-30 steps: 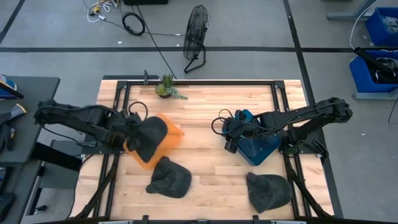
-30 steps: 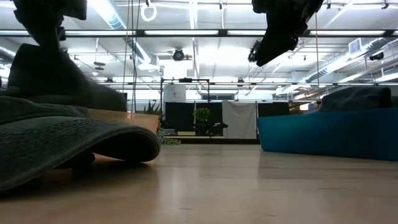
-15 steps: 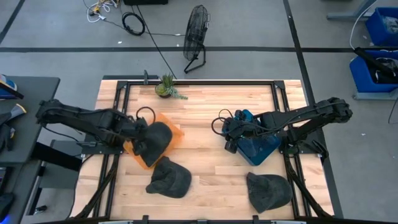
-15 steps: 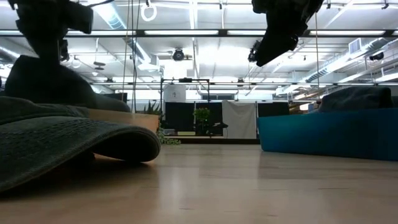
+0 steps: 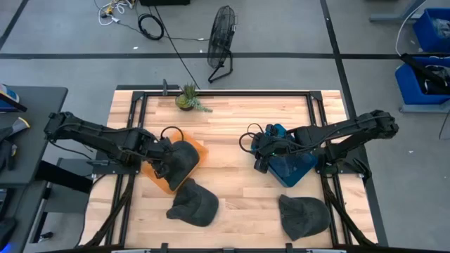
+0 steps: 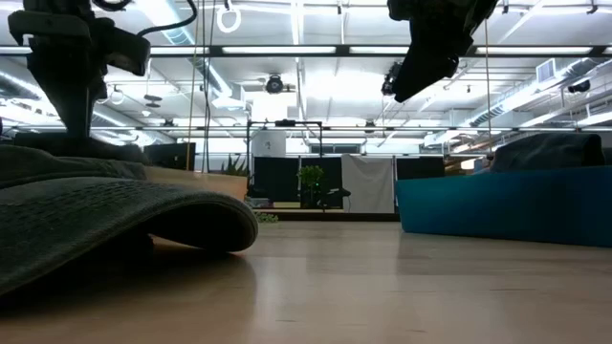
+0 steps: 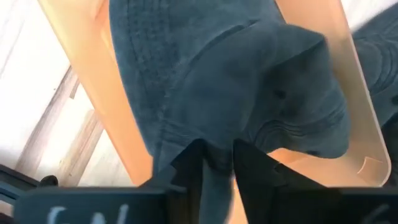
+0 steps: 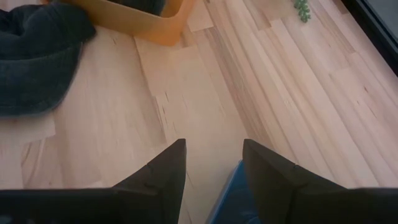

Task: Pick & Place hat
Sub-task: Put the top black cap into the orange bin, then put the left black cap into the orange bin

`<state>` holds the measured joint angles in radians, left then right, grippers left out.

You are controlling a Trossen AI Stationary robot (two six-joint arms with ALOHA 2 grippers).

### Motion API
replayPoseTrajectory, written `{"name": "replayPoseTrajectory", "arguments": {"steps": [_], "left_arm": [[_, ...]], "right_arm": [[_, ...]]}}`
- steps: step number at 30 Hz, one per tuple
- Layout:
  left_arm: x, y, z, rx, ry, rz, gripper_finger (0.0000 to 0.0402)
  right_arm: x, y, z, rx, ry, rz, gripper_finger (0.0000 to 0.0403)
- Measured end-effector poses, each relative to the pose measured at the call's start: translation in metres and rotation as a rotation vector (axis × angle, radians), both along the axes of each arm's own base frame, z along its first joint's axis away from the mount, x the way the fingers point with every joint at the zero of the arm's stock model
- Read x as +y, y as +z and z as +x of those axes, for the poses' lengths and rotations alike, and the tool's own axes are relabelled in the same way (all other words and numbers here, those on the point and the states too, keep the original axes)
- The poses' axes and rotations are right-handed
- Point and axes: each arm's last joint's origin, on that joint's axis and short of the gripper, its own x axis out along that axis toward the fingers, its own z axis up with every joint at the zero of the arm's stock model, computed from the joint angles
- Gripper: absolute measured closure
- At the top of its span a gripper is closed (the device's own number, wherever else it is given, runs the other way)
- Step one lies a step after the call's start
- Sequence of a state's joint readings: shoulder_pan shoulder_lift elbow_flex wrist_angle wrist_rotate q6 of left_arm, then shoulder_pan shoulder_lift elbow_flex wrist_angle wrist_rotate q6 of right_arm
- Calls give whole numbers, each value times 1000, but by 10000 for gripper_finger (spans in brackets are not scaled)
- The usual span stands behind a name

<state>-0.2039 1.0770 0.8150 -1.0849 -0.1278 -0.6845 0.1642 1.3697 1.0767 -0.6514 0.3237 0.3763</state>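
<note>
A dark grey hat (image 5: 181, 158) lies in the orange bin (image 5: 200, 149) on the table's left half, and fills most of the bin (image 7: 102, 93) in the left wrist view. My left gripper (image 5: 162, 160) is low over the bin's left part, opening to let go of this hat (image 7: 249, 81). Two more dark hats rest on the wood: one (image 5: 191, 205) just near of the orange bin, one (image 5: 304, 216) by the near right edge. My right gripper (image 5: 259, 160) hangs open (image 8: 214, 168) above the table beside the blue bin (image 5: 294, 169). My left gripper holds its two fingers slightly apart at a raised fold of the hat's cloth (image 7: 217, 163), coming from above and slanting down. The rest of the hat lies slack on the orange bin's floor (image 7: 305, 155).
A small potted plant (image 5: 187, 98) stands at the far edge. The near hat's brim (image 6: 115, 220) fills the low view's left. Bare wood (image 5: 232, 161) lies between the two bins. A fan (image 5: 221, 42) and cables sit on the floor beyond the table.
My left gripper has moved down and toward the table's right and near side, over the orange bin. The hat it is letting go, earlier lifted and hanging over the bin's left side, has come down and now lies spread inside the bin. My right arm has kept still.
</note>
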Motion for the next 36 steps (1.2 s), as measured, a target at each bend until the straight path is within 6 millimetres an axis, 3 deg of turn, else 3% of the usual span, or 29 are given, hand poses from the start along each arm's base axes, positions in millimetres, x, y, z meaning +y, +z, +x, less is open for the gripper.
{"name": "replayPoseTrajectory", "arguments": {"steps": [6, 10, 17, 20, 31, 36], "left_arm": [[-5, -1, 0, 32, -64, -166, 266], [-6, 0, 2, 13, -96, -164, 254], [-13, 16, 35, -382, -471, -38, 262], [-16, 19, 44, -461, -654, 57, 261], [-33, -29, 80, -318, -891, 123, 218], [-45, -36, 89, -315, -991, 64, 204]], "right_arm": [[0, 0, 0, -1, 0, 0, 238], [0, 0, 0, -1, 0, 0, 238], [0, 1, 1, -5, 35, -25, 238], [0, 1, 2, -12, 37, -26, 238], [0, 2, 2, -14, 37, -25, 238], [0, 1, 2, -14, 35, -24, 238]]}}
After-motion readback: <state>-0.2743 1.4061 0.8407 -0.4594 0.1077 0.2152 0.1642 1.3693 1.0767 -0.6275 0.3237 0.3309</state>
